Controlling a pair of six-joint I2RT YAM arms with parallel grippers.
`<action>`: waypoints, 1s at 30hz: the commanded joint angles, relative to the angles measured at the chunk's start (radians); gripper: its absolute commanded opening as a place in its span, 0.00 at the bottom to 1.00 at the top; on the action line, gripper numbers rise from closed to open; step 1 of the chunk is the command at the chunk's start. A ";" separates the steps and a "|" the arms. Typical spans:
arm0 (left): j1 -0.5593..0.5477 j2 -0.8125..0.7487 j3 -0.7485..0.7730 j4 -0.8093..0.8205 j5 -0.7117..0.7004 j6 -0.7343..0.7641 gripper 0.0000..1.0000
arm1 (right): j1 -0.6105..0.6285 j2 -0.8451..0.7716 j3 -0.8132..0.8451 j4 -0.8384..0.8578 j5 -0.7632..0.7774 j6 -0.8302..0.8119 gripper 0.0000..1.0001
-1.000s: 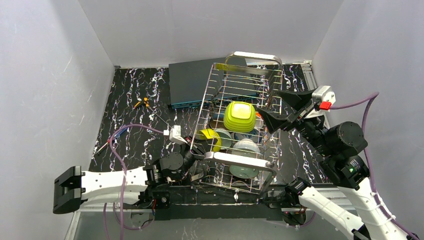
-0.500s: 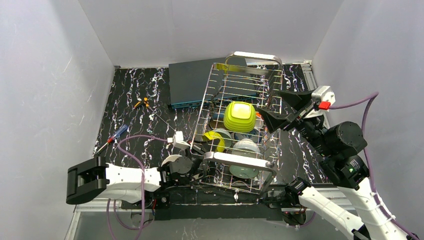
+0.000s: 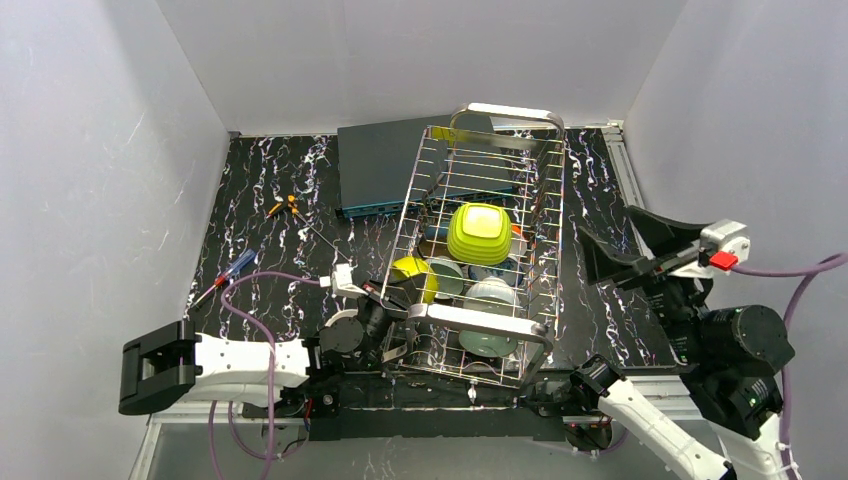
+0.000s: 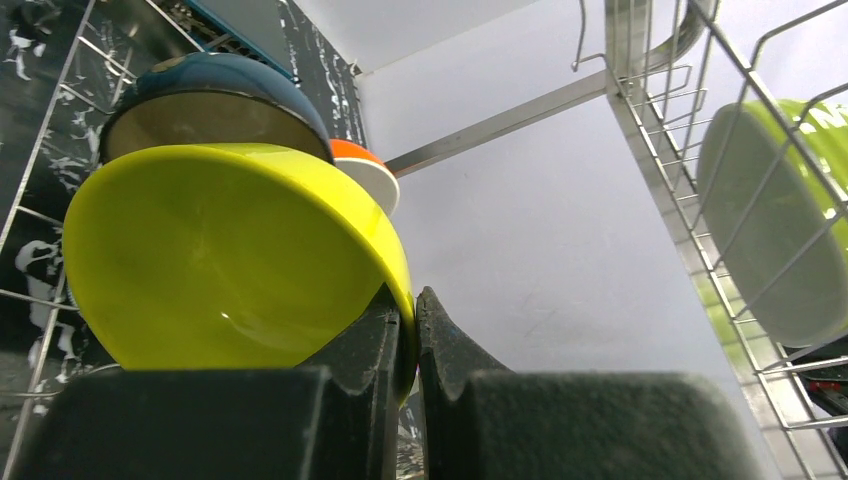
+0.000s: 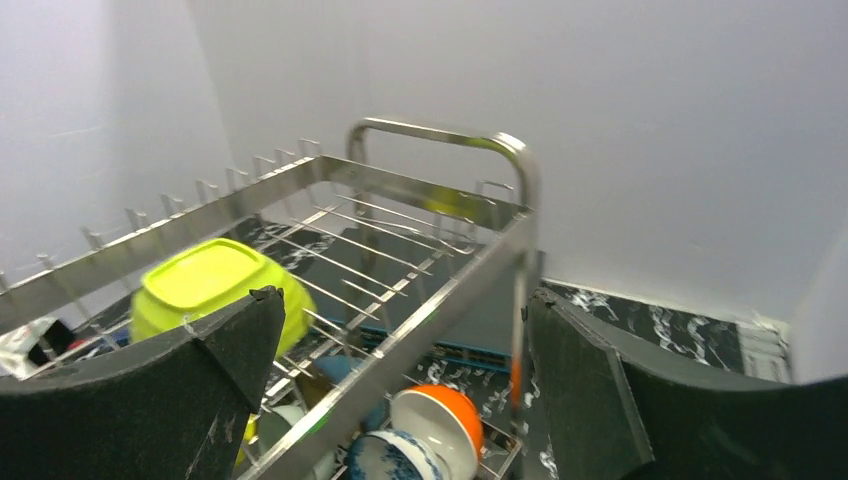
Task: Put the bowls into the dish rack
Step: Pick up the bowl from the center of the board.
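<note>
Left wrist view, close up: the left claw (image 4: 413,305) is clamped on the rim of the lime-yellow round bowl (image 4: 230,260), which stands on edge inside the dish rack (image 4: 500,125). Just behind it sit a blue bowl (image 4: 215,85) and an orange-and-white bowl (image 4: 370,172). From above, a pale green bowl (image 3: 492,297) sits toward the rack's near end, and the lime squarish bowl (image 3: 478,232) mid-rack. The right claw (image 3: 612,240) hangs beside the rack's right side, jaws wide apart, holding nothing. A dark-teal box (image 3: 375,165) lies on the worktop (image 3: 260,180) at the back.
</note>
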 commanded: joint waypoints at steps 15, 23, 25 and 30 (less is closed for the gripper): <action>-0.004 -0.030 0.029 0.014 -0.014 0.053 0.00 | 0.002 -0.343 -0.428 -0.092 0.166 0.240 0.99; -0.004 -0.023 0.081 0.015 0.058 0.084 0.00 | 0.002 -0.315 -0.608 0.160 -0.166 0.247 0.99; -0.004 -0.025 0.092 0.014 0.076 0.095 0.00 | 0.002 -0.314 -0.655 0.227 -0.223 0.256 0.99; -0.004 -0.018 0.112 0.014 0.095 0.074 0.00 | 0.002 -0.257 -0.747 0.453 -0.365 0.272 0.99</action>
